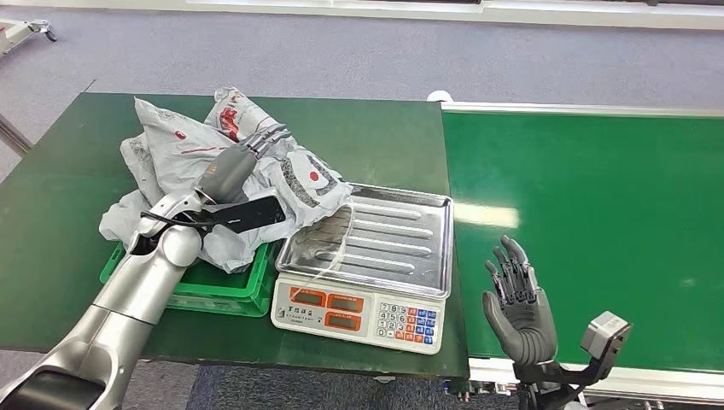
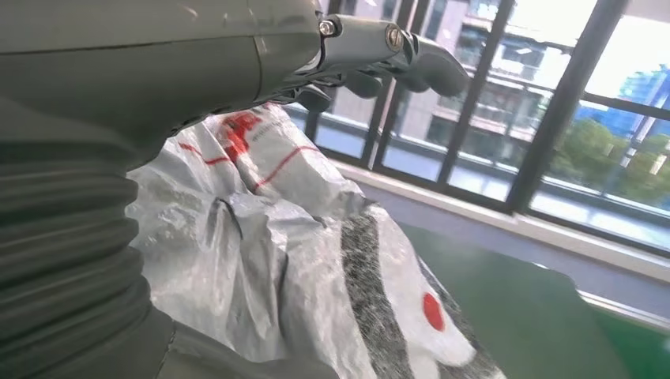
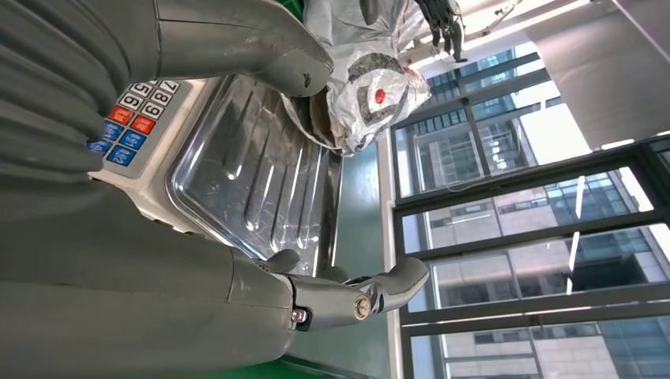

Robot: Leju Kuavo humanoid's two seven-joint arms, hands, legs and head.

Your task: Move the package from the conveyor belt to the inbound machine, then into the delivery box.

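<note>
Several crumpled grey plastic packages with red print are heaped over the green delivery box (image 1: pixel 229 290) on the left table. One package (image 1: pixel 309 178) (image 2: pixel 332 268) (image 3: pixel 370 88), marked with a red dot in a black ring, droops onto the left corner of the scale's steel tray (image 1: pixel 384 239) (image 3: pixel 253 174). My left hand (image 1: pixel 243 161) (image 2: pixel 371 47) hovers over the heap with its fingers stretched out and nothing in them. My right hand (image 1: pixel 515 299) (image 3: pixel 261 296) stands open, palm sideways, at the near edge of the green conveyor belt (image 1: pixel 598 222).
The scale's keypad and displays (image 1: pixel 359 314) face me at the table's front edge. The belt's metal rim (image 1: pixel 580 109) runs along its far side. Grey floor lies beyond the table, and windows show in both wrist views.
</note>
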